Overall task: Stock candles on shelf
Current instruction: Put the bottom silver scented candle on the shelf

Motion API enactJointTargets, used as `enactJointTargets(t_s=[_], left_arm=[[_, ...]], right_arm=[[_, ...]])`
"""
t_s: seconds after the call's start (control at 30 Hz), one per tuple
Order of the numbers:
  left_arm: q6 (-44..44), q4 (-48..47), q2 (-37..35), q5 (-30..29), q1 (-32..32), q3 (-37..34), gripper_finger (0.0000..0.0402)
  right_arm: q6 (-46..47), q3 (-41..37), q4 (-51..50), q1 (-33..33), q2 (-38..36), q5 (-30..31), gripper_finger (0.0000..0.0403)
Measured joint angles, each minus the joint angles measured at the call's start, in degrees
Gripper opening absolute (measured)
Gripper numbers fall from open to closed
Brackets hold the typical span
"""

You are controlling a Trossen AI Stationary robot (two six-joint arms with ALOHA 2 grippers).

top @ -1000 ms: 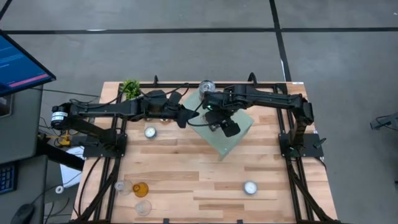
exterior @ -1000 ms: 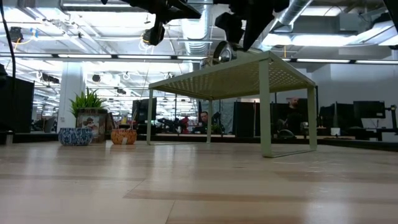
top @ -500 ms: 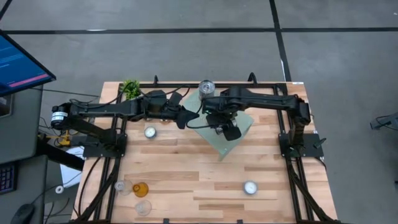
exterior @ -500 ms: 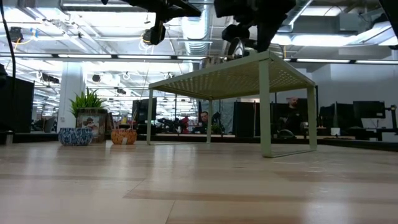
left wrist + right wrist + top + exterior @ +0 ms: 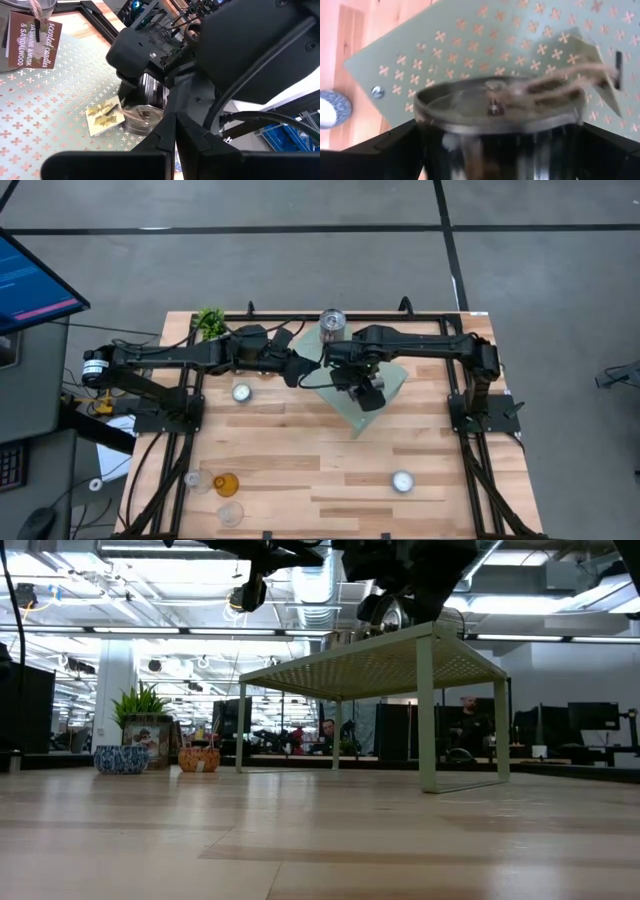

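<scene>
On the desk (image 5: 300,450) stood the shelf (image 5: 392,380). Right gripper (image 5: 352,383) hung open around a tin (image 5: 495,107) there. Left gripper (image 5: 296,370) was closed beside it.

1. Mint-green perforated shelf (image 5: 392,385) sits skewed near the table's back edge.
2. One silver tin (image 5: 332,321) stands at its far corner, another tagged tin (image 5: 145,116) on its top.
3. Tealights (image 5: 241,392) and glass holders (image 5: 230,513) lie on the wood.
</scene>
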Motion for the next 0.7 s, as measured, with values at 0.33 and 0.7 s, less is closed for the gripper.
enactJointTargets(t_s=[0.33, 0.7], left_arm=[[0.0, 0.0, 0.0, 0.2, 0.0, 0.0, 0.0008], [0.4, 0.1, -0.1, 3.0, 0.0, 0.0, 0.0008]], right_arm=[[0.3, 0.1, 5.2, -0.9, -0.7, -3.4, 0.0333], [5.7, 0.1, 13.7, -4.7, -9.3, -11.3, 0.0333]])
